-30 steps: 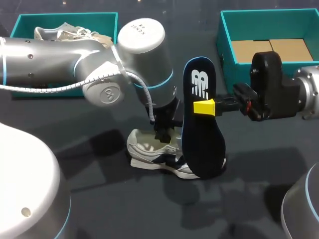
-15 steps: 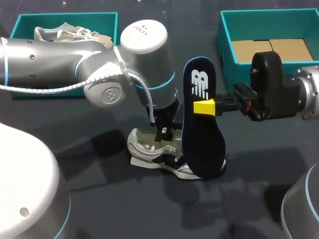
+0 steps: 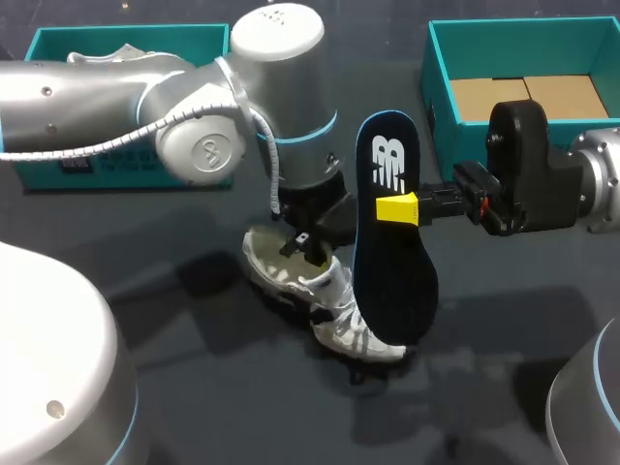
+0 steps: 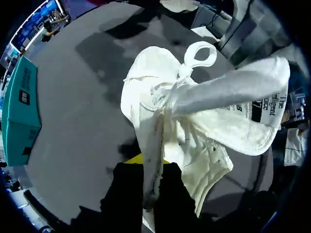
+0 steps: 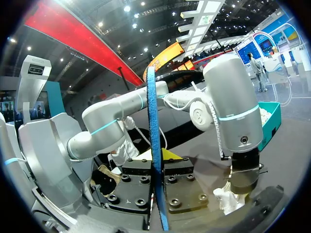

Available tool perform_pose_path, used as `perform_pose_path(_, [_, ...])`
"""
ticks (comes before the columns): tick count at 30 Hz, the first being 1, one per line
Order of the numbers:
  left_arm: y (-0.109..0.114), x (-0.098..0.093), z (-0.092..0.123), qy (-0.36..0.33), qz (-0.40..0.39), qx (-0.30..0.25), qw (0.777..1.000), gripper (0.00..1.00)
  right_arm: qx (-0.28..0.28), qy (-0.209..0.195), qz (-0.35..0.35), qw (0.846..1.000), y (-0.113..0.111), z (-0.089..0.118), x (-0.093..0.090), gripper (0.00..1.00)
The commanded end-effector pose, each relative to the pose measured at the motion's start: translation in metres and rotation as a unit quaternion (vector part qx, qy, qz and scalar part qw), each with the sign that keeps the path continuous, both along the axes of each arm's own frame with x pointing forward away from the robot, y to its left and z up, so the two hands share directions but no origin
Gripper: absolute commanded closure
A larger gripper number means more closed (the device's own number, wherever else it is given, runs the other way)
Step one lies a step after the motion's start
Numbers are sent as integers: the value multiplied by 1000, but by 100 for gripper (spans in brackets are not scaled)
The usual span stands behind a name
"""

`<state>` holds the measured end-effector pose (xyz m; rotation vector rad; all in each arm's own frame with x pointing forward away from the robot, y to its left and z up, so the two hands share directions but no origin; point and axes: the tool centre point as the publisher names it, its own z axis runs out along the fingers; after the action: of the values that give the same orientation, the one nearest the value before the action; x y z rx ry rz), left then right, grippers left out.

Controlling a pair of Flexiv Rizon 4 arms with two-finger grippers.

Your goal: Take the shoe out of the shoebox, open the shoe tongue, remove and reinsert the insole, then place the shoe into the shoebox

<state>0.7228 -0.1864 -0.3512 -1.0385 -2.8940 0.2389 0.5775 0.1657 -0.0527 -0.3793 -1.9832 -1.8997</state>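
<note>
Our left gripper is clamped on the white sneaker at its opening, around the middle of the table, with the shoe tilted and its toe pointing toward the near edge. Our right gripper pinches the dark blue insole and holds it upright just beside the sneaker. A teal shoebox with cardboard in it sits at the far right corner. A second teal box holding another shoe sits at the far left corner.
</note>
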Motion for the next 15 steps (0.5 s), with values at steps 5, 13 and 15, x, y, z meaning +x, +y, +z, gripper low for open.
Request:
perform_pose_path(5, [-2,-7,11,-34,-22,25,999,100,0,0,-1,1000,2,-1,0,100])
perform_pose_path(13, [2,0,39,-13,-157,-25,987,100,0,0,-1,1000,2,-1,0,100])
perform_pose_path(15, [3,0,48,-25,-241,-29,970,100,0,0,-1,1000,2,-1,0,100])
